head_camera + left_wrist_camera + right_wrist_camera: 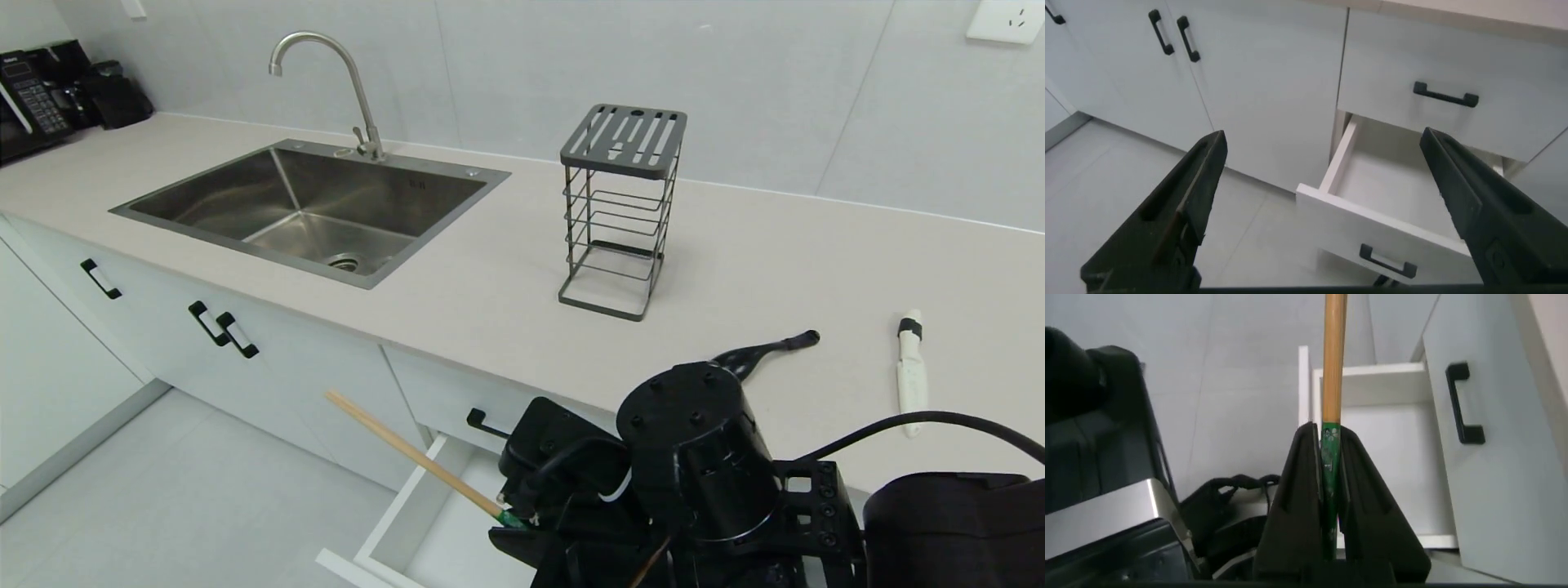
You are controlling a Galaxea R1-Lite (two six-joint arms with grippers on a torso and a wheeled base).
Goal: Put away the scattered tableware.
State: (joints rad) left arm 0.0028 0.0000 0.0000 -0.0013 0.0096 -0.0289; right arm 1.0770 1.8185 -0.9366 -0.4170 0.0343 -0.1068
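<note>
A wooden chopstick with a green end is clamped in my right gripper, slanting up and to the left over the open white drawer. In the right wrist view the chopstick rises straight out of the shut right gripper, with the drawer behind it. My left gripper stands wide open with nothing between its fingers, facing the drawer. On the counter lie a black utensil and a white knife with a black band.
A dark wire rack stands on the counter behind the utensils. A steel sink with a tap sits at the left. Shut cabinet doors with black handles line the front below the counter. Black appliances stand at the far left.
</note>
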